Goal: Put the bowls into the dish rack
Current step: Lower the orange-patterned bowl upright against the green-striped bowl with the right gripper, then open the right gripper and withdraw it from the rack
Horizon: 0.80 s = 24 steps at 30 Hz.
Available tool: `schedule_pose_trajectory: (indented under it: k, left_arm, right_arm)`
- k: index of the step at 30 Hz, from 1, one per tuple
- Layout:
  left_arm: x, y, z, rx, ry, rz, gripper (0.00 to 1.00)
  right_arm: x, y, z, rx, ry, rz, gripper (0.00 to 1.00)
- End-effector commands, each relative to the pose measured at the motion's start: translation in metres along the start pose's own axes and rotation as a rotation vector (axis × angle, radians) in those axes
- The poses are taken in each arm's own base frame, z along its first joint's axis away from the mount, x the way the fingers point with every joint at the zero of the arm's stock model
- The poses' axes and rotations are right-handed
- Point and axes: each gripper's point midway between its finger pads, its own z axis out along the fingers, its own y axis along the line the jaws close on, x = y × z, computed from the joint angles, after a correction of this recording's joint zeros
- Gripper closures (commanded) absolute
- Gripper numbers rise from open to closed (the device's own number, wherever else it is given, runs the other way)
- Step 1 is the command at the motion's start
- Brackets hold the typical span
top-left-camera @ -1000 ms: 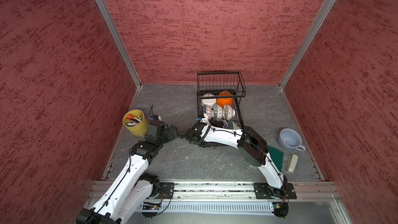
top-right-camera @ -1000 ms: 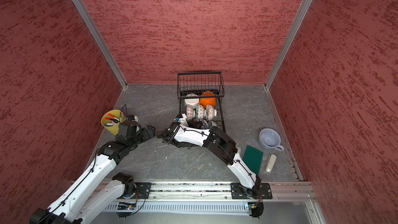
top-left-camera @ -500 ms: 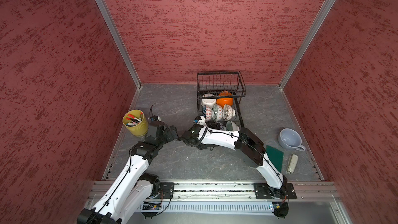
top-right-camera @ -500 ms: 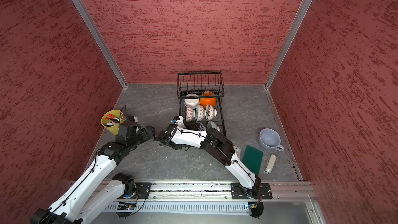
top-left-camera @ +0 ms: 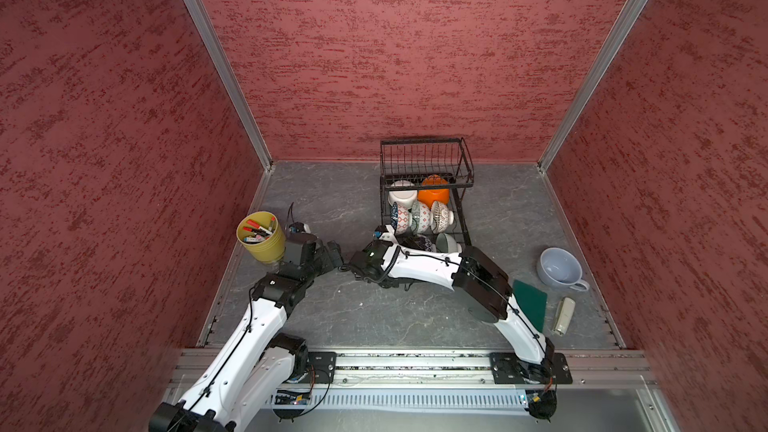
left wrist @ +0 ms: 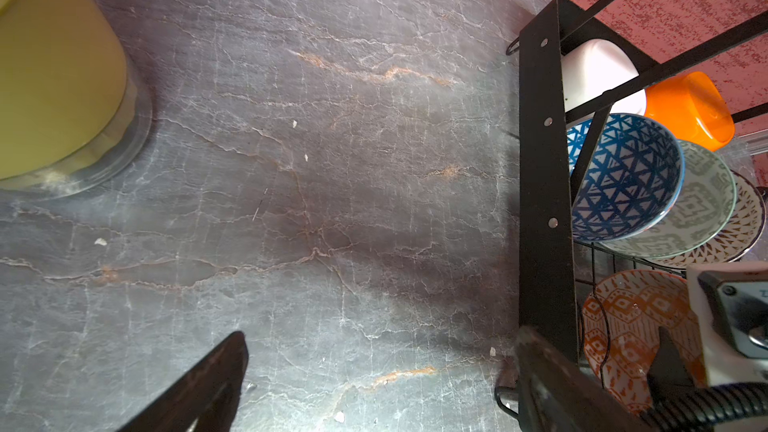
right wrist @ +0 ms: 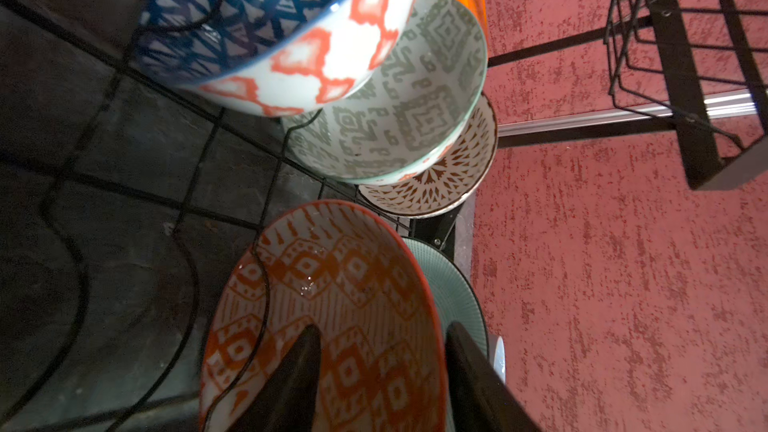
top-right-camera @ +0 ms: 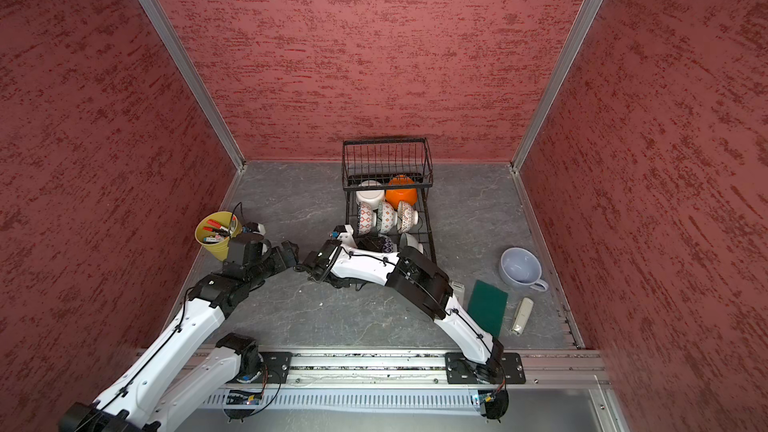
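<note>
Grey stone tabletop (top-left-camera: 332, 201) is seen beneath the dish rack (top-left-camera: 426, 156), where the orange-patterned bowl (right wrist: 332, 305) is stood on edge, its rim straddled by the part-open, empty right gripper (right wrist: 382, 330); toppling could be caused by a snagged withdrawal.

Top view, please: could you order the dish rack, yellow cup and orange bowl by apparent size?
1. dish rack
2. yellow cup
3. orange bowl, though the rack hides part of it.
</note>
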Motion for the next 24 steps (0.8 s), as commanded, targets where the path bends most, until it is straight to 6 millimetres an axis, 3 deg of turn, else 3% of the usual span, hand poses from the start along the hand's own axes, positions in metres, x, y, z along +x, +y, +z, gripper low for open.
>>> schedule_pose_trajectory:
  k: [1, 13, 24]
  left_arm:
    - [0.007, 0.003, 0.001, 0.000, 0.021, 0.014, 0.00]
    - [0.006, 0.003, 0.001, -0.005, 0.029, 0.016, 0.00]
    - [0.004, 0.003, 0.002, 0.001, 0.032, 0.004, 0.00]
  right_arm:
    - [-0.013, 0.012, -0.013, -0.130, -0.016, 0.124, 0.40]
    - [-0.028, -0.018, -0.030, -0.217, -0.078, 0.241, 0.03]
    - [-0.036, -0.042, -0.044, -0.350, -0.183, 0.392, 0.01]
